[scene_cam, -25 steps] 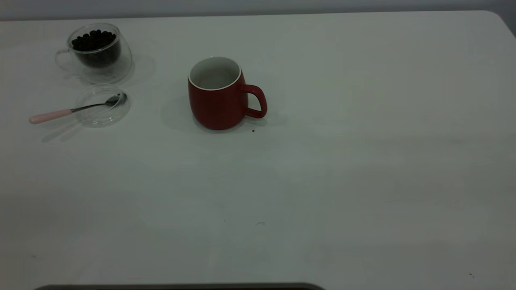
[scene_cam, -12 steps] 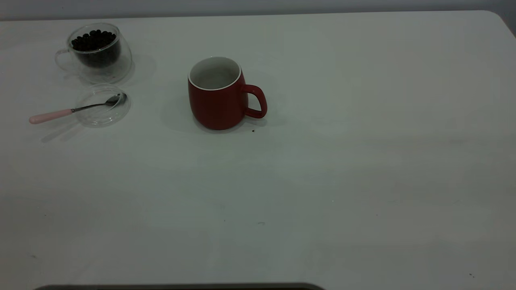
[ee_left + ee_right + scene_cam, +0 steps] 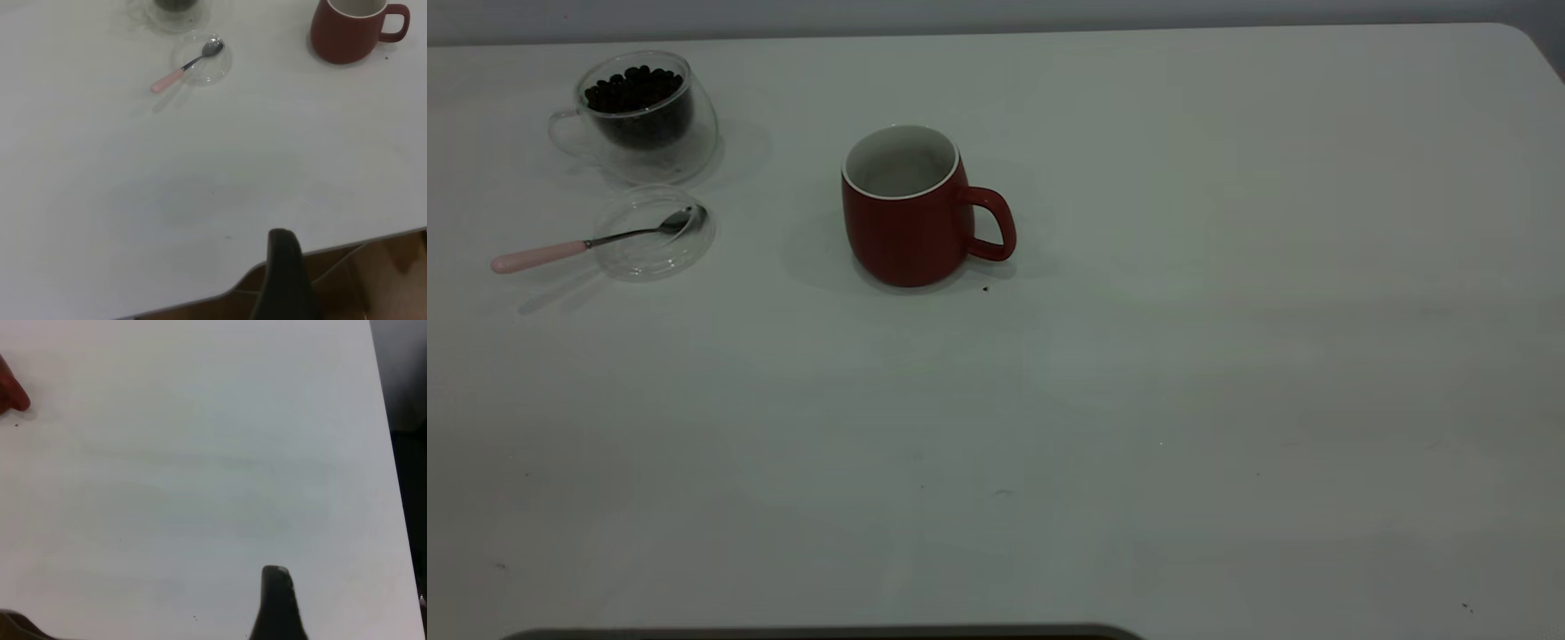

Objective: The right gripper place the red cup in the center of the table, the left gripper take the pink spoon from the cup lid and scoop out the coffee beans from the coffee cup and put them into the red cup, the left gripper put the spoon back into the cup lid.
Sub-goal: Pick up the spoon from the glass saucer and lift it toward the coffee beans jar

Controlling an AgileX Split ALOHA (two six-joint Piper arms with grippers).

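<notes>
The red cup (image 3: 907, 222) stands upright near the middle of the table (image 3: 1183, 373), handle to the right, its white inside showing no beans; it also shows in the left wrist view (image 3: 347, 37). The coffee cup (image 3: 645, 120) with coffee beans (image 3: 636, 89) stands at the back left. In front of it lies the cup lid (image 3: 640, 265), with the pink spoon (image 3: 596, 240) resting bowl-in-lid, its handle pointing left. Neither gripper appears in the exterior view. My left gripper (image 3: 283, 280) hangs over the near table edge, far from the spoon (image 3: 187, 65). My right gripper (image 3: 277, 607) hovers over bare table.
A tiny dark speck (image 3: 985, 288) lies by the red cup's handle. The table's right edge (image 3: 390, 453) runs beside the right gripper. Brown floor (image 3: 387, 273) shows beyond the near edge. A dark strip (image 3: 827, 633) borders the front.
</notes>
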